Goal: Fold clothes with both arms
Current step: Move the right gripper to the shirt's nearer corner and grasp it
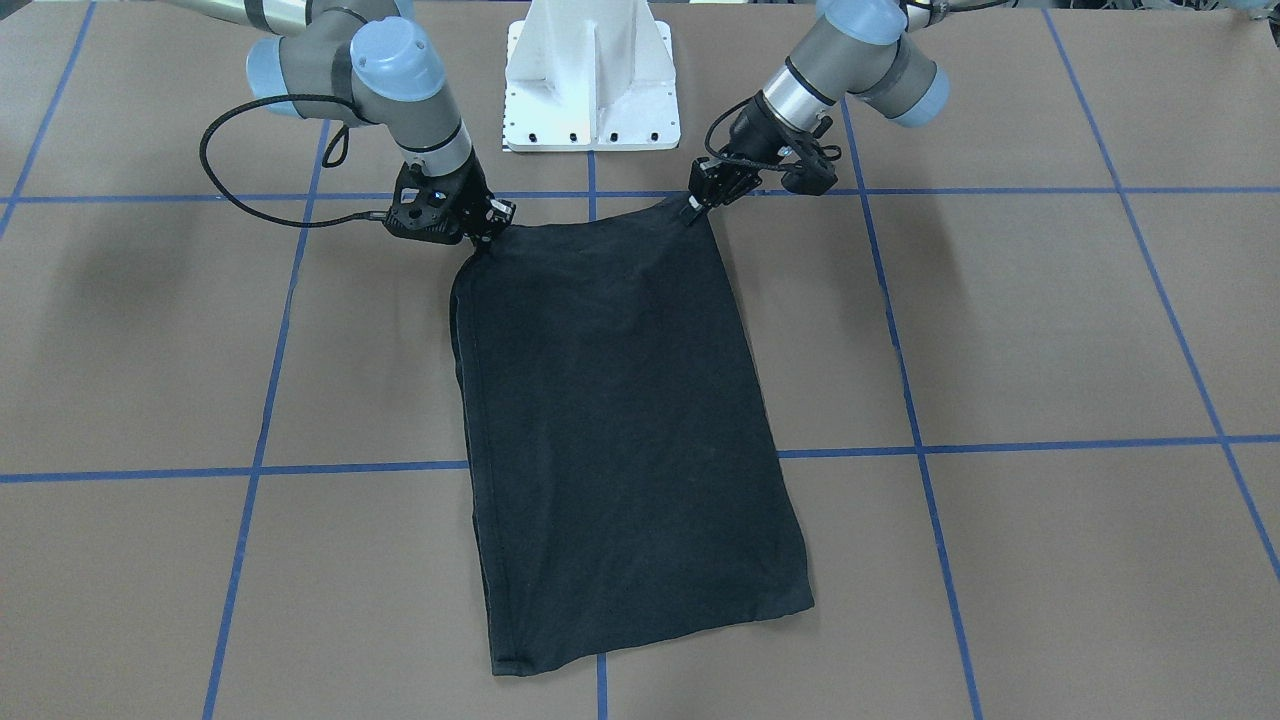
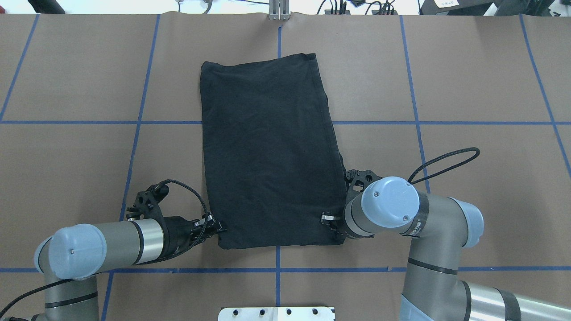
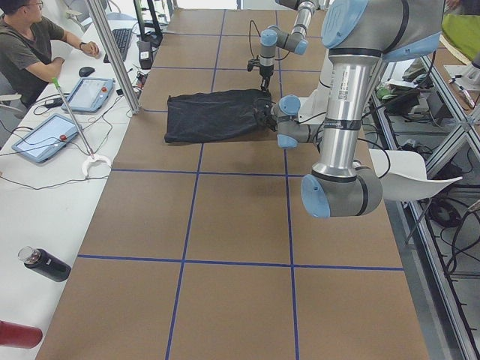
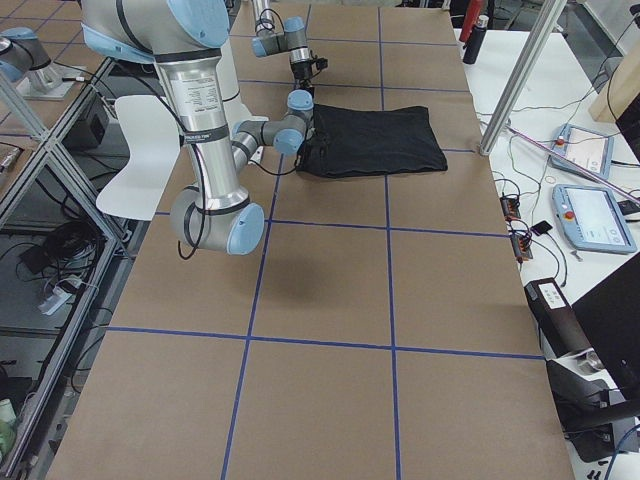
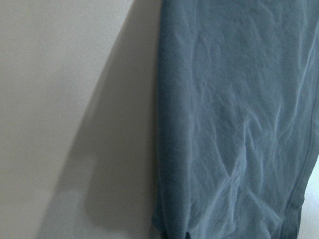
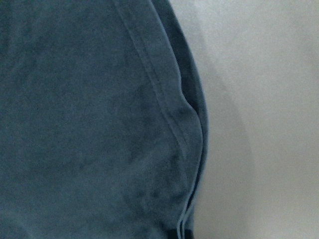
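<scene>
The black T-shirt point(image 2: 267, 156) lies on the table folded into a long rectangle, plain black side up; no print shows. It also shows in the front view point(image 1: 620, 430) and both side views point(image 3: 214, 114) point(image 4: 375, 140). My left gripper point(image 2: 218, 228) point(image 1: 693, 208) is shut on the shirt's near-left corner. My right gripper point(image 2: 330, 220) point(image 1: 487, 235) is shut on the near-right corner. Both corners sit at the edge closest to my base. The wrist views show only dark cloth point(image 5: 239, 119) point(image 6: 84, 119) beside bare table.
The white pedestal base point(image 1: 592, 80) stands just behind the held edge. The brown table point(image 2: 468, 80) carries blue tape grid lines. An operator point(image 3: 30, 45) sits at a side bench with tablets point(image 3: 45, 139) and a bottle point(image 3: 45, 264).
</scene>
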Controlling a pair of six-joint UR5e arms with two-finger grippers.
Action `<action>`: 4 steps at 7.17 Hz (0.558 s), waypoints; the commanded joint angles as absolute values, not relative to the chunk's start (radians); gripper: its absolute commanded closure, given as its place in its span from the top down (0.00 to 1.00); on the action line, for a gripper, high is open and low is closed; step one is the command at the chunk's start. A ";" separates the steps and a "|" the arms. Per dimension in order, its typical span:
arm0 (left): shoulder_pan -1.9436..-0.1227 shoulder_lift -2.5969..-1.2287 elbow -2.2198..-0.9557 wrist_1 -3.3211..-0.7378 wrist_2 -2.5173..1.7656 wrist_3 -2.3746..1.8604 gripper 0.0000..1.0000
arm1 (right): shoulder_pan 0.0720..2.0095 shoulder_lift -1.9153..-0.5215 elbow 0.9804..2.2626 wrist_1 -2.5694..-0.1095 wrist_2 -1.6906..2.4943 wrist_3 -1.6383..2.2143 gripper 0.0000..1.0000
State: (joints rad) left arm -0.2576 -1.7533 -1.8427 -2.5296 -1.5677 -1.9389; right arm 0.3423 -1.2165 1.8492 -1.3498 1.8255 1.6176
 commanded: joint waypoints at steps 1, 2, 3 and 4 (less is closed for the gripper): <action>-0.258 -1.753 -1.847 -2.530 -1.568 -1.939 0.00 | 0.353 -1.215 1.855 -1.342 1.841 1.623 0.00; -0.259 -1.749 -1.859 -2.530 -1.568 -1.939 0.00 | 0.359 -1.224 1.871 -1.341 1.876 1.623 0.00; -0.258 -1.712 -1.894 -2.530 -1.568 -1.939 0.00 | 0.360 -1.235 1.909 -1.341 1.916 1.623 0.00; -0.258 -1.675 -1.937 -2.530 -1.568 -1.937 0.00 | 0.360 -1.258 1.936 -1.344 1.986 1.623 0.00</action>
State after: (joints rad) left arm -0.2581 -1.7151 -1.8923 -2.5296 -1.5677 -1.9386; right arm 0.3590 -1.2360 1.9019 -1.3418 1.9160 1.6228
